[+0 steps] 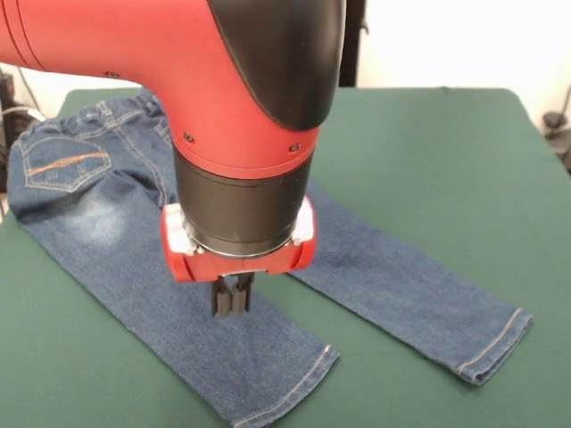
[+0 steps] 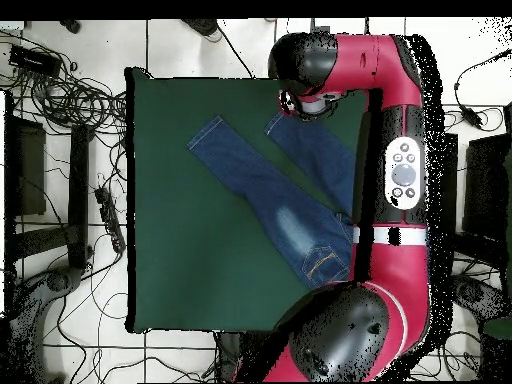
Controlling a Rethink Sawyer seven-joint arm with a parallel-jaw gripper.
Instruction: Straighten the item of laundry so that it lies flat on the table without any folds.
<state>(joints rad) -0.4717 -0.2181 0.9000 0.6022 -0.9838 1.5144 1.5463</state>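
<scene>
The item of laundry [image 1: 107, 223], a small pair of blue denim jeans, lies back side up on the green table [image 1: 428, 152]. Its waistband is at the far left and both legs spread toward the near right. An orange-stitched pocket [image 1: 67, 165] shows. My gripper [image 1: 234, 303] hangs below the red and black wrist, its black fingers shut together and their tips in the air over the near leg, above its hem [image 1: 285, 388]. In the overhead view the jeans [image 2: 260, 185] run diagonally, and the arm's wrist [image 2: 305, 85] hides the gripper.
The other leg's hem [image 1: 495, 348] lies close to the table's near right side. The waistband reaches the table's left edge in the front view. Cables [image 2: 60, 100] and a power strip [image 2: 108, 215] lie on the floor beside the table [image 2: 180, 270].
</scene>
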